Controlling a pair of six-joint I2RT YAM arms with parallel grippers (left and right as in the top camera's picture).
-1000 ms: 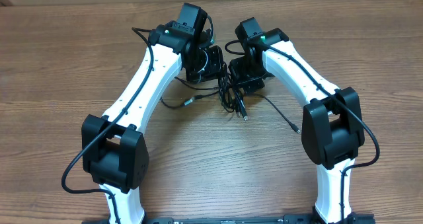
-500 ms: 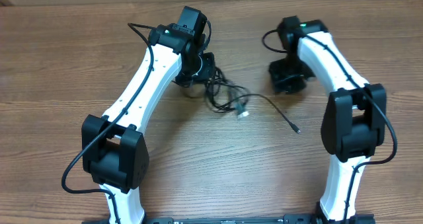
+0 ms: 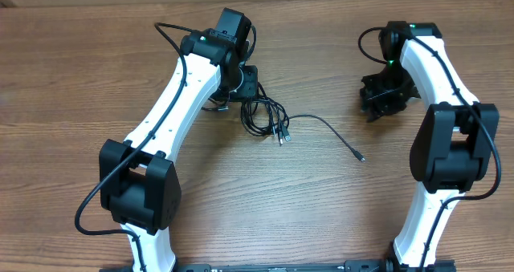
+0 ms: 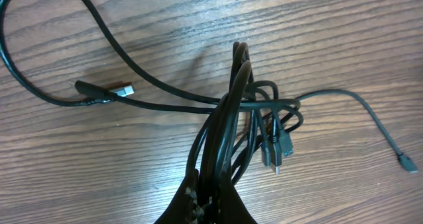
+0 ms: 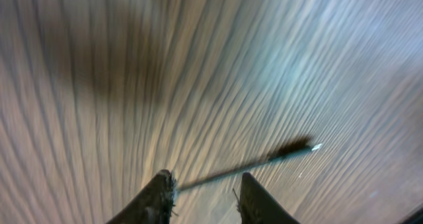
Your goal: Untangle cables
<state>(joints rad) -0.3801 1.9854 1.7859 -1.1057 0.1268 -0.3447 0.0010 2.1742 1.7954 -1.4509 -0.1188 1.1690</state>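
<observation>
At the left gripper (image 4: 213,196): pinched fully together on the cables (image 4: 231,118), a bunch of thin black cords drawn up off the wooden table (image 4: 99,178) into the pads. Just beyond the pinch, spreading into loops on the wood, with a pair of small plugs (image 4: 276,154) caught in the tangle. Farther out on one side, a long strand (image 4: 39,92) curving away to a silver-tipped USB plug (image 4: 117,90). On the other side, a single strand (image 4: 344,95) trailing off to a small black plug (image 4: 404,163), well clear of the knot.

At the right gripper (image 5: 203,184): partly spread, a plain gap between the fingers. Through heavy blur, a thin black cord (image 5: 264,160) with a bright tip visible past them; cannot tell whether touching. From overhead, apparently empty, over bare wood and well apart from the bunch.

Judged as the step in hand: parting one strand from the rest. To do it well:
- Hold the left pinch firm and low as the anchor, so as not to drag the whole knot.
- Bring the right gripper across to the single strand.
- Take it near its plug rather than mid-loop.
- Draw outward along the wood, slowly, away from the left.
- Watch for loops tightening around the paired plugs; on any snag, ease off and try another strand.
- Steer clear of the thicker arm wiring (image 3: 170,33).

No brand, label or writing legible on cords, plugs or arms; only small green lights (image 3: 412,26) on the arms.
</observation>
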